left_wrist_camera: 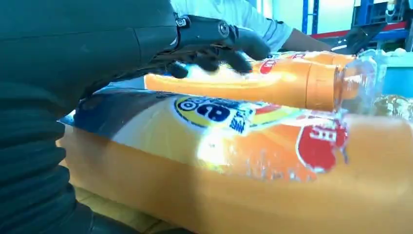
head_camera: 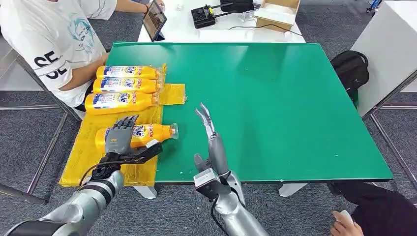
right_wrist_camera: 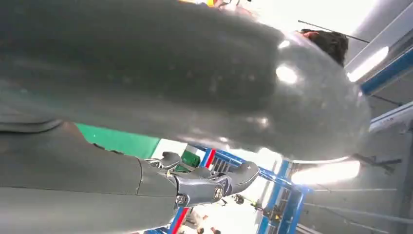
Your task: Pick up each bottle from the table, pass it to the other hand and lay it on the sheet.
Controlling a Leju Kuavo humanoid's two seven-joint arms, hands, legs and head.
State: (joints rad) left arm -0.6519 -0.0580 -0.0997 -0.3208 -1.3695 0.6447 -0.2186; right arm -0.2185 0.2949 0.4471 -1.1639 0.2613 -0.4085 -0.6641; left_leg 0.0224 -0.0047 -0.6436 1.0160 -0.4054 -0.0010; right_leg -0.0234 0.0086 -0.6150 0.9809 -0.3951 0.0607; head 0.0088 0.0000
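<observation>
From the head view we see our left hand [head_camera: 119, 140] lying over the nearest bottle [head_camera: 147, 132], which rests on its side on the yellow sheet [head_camera: 83, 152], cap toward the green table [head_camera: 275, 108]. Three more bottles [head_camera: 123, 86] lie in a row beyond it. The left wrist view shows the fingers [left_wrist_camera: 229, 44] spread above the label, not gripping. Our right hand [head_camera: 211, 142] hovers over the table, fingers straight, holding nothing. A seated person [head_camera: 54, 44] is beside the sheet.

The right robot hand [right_wrist_camera: 209, 183], fingers extended, holds nothing above the green table [right_wrist_camera: 122, 141].
</observation>
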